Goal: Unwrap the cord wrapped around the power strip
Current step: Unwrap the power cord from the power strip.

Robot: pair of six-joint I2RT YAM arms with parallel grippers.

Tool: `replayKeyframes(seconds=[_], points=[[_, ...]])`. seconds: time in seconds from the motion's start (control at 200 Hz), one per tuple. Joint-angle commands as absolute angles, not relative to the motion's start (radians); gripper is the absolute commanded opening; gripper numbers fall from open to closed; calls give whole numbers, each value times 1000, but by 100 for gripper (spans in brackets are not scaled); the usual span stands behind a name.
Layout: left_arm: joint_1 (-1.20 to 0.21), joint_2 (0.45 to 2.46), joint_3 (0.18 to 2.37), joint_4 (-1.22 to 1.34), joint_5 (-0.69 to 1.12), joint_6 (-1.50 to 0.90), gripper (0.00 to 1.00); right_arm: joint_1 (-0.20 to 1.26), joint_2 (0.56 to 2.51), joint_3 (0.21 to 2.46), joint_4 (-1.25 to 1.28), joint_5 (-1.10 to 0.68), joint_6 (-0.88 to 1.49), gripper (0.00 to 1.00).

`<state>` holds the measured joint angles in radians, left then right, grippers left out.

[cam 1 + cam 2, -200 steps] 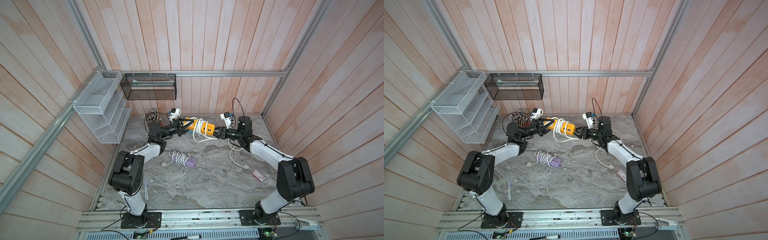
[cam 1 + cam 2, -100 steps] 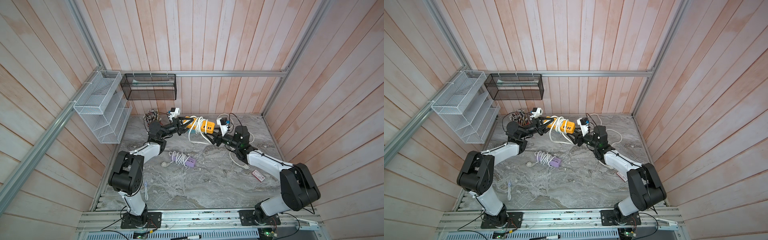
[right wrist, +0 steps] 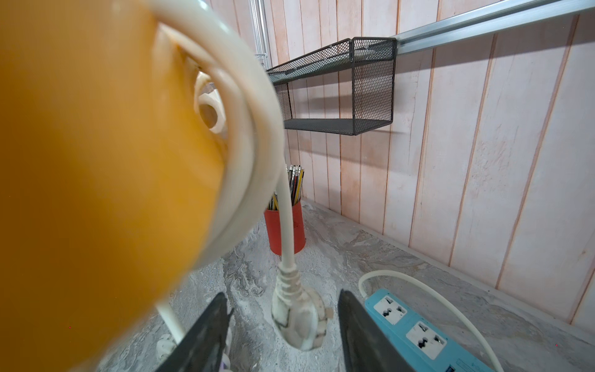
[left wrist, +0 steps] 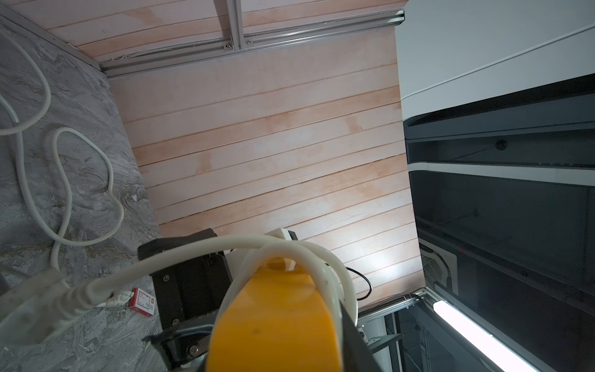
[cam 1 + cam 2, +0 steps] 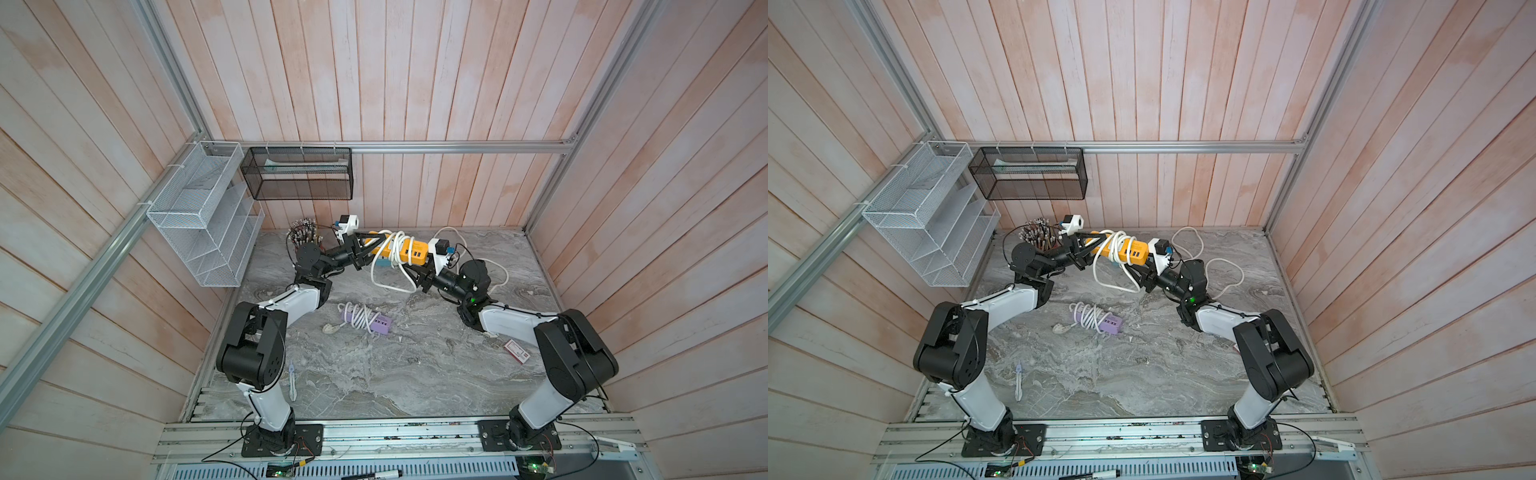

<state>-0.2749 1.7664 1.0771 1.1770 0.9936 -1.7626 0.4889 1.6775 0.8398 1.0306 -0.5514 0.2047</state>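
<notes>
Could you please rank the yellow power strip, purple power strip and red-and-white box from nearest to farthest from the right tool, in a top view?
1. Yellow plastic power strip, just beside the right tool.
2. Purple plastic power strip, lying centrally.
3. Small red-and-white box, lying on the robot's right side.

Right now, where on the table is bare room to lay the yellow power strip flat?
The widest bare patch is the front middle of the table, bordered by the purple power strip, the small red box and the pale pen. The back is crowded: pencil cup, blue power strip, white cord loops, and the yellow power strip held above.
</notes>
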Motion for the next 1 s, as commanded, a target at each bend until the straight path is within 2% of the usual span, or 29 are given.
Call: replayKeyframes(seconds=[0.0,0.58,0.995], points=[[-293,1704,1115,1255,953,-1778,0,531,1720,887,1088,-600,210,56],[-314,1712,1105,1319,931,-1830,0,595,1865,986,1177,-592,267,54],[-278,1704,1120,1322,928,-1842,0,506,1735,719,1399,-527,401,53]])
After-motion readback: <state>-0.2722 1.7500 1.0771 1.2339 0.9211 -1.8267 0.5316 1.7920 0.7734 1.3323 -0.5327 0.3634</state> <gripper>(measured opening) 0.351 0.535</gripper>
